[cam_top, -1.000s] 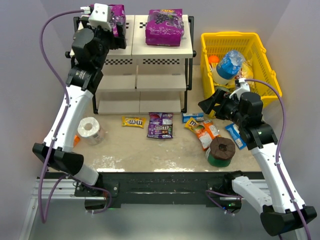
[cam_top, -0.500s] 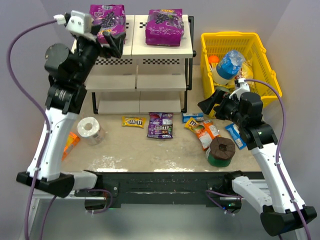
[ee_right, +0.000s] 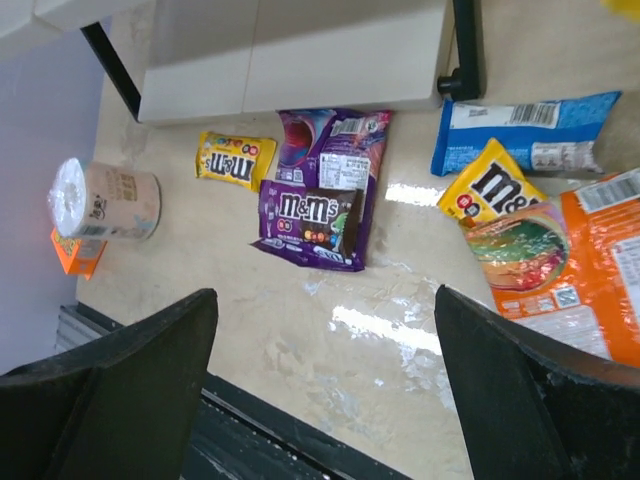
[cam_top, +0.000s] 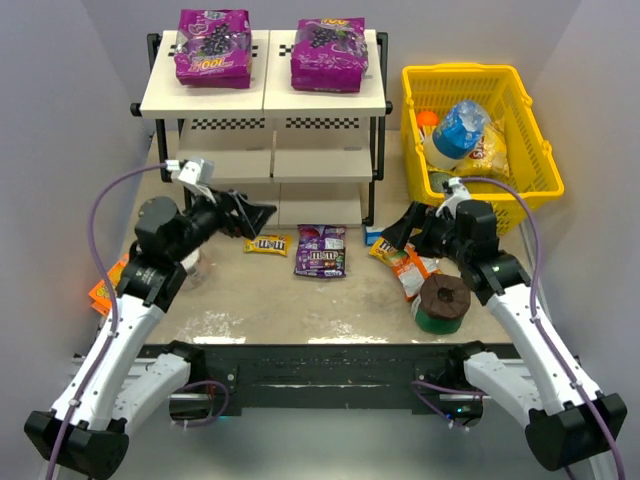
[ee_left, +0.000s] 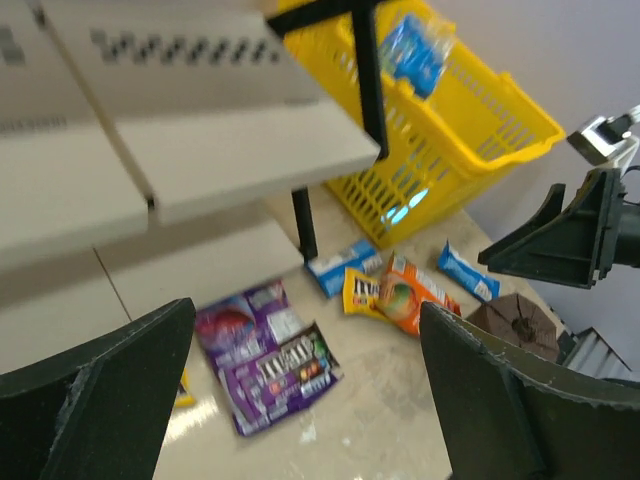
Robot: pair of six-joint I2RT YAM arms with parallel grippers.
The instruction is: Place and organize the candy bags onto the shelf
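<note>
On the shelf (cam_top: 265,103), flat on the top board: one large purple bag (cam_top: 212,47) on the left half, a second large purple bag (cam_top: 329,53) on the right half.

Waiting on the table in front of the shelf: a small yellow M&M's bag (cam_top: 267,243); just beside it a dark-purple M&M's bag (cam_top: 320,250), perhaps two packets overlapped, hard to tell. Further right, a touching cluster of a blue packet (ee_right: 528,130), a second yellow M&M's bag (ee_right: 497,185) and an orange bag (ee_right: 570,270).

Left gripper (cam_top: 262,215): jaws spread wide, nothing between them, high above the table. Right gripper (cam_top: 395,228): jaws wide too, empty, over the cluster.

Watch for a double pick in the cluster: overlapping packets, easy to pinch two at once or drag a neighbour along.

Expect slipping: slick, soft film lying flat, little to get under, likely to skid away from closing fingers or slide out mid-lift.

Beware the brown-topped green canister (cam_top: 442,303) just beside the orange bag, easy to knock with the right wrist.

Mind the lower boards: narrow gaps and black frame tubes, with a risk of clipping an edge on the way in or pushing a bag off the back.

Keep the arms from meeting over the dark-purple M&M's bag, which looks reachable by either.

Leave the paper roll (ee_right: 105,198) and flat orange box (cam_top: 103,292) alone: not candy.
</note>
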